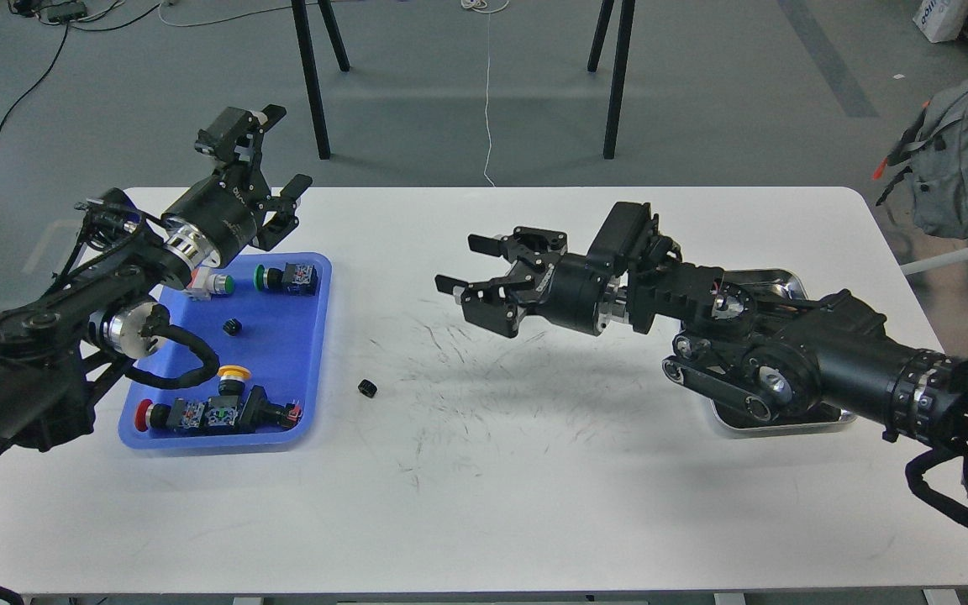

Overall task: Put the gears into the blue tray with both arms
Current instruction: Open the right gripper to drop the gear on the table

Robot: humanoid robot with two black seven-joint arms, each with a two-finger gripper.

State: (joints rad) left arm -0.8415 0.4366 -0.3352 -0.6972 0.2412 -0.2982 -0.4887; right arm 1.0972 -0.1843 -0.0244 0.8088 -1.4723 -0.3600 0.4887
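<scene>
A white table (pixel 534 504) is seen bearing a blue tray (pixel 299 353), a silver metal tray (pixel 786 420), and one black gear (pixel 367 387).
</scene>
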